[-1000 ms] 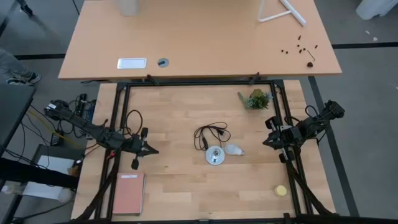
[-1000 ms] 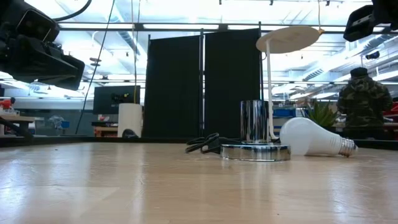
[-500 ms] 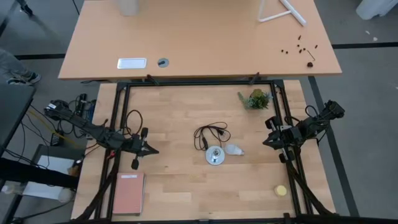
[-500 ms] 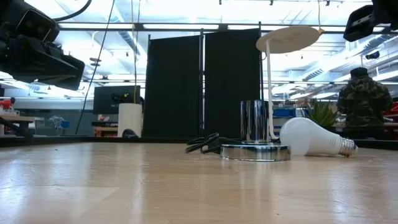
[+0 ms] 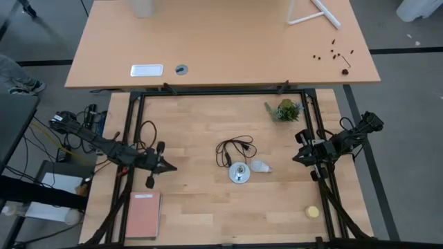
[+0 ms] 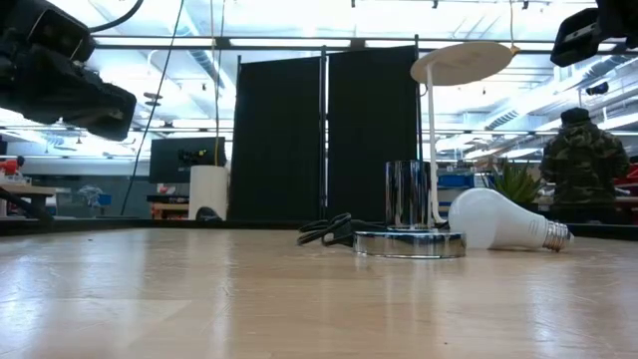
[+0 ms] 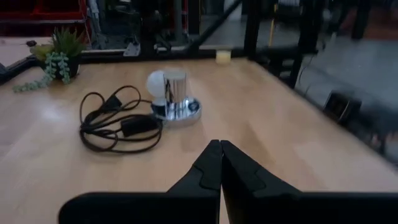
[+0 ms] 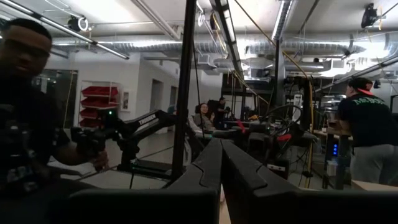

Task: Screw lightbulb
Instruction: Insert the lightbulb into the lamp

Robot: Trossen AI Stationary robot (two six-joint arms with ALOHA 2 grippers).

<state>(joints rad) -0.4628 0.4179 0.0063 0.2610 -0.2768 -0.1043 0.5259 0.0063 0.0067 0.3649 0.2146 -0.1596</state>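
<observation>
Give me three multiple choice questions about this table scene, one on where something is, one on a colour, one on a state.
1. Where does the lightbulb lie?
A. On the red book
B. Beside the socket base
C. In the plant

2. What colour is the small ball near the table's edge?
A. Yellow
B. Blue
C. Black

3. How is the left hand?
A. Shut on the cord
B. Wide open
C. Shut, holding nothing

B: it lies against the socket base.
A: the ball is yellow.
C: its fingertips meet over bare table.

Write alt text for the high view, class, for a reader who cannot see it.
A white lightbulb lies on the wooden table beside a round socket base with a black cord. The left claw and right claw wait at opposite sides, holding nothing.
</observation>
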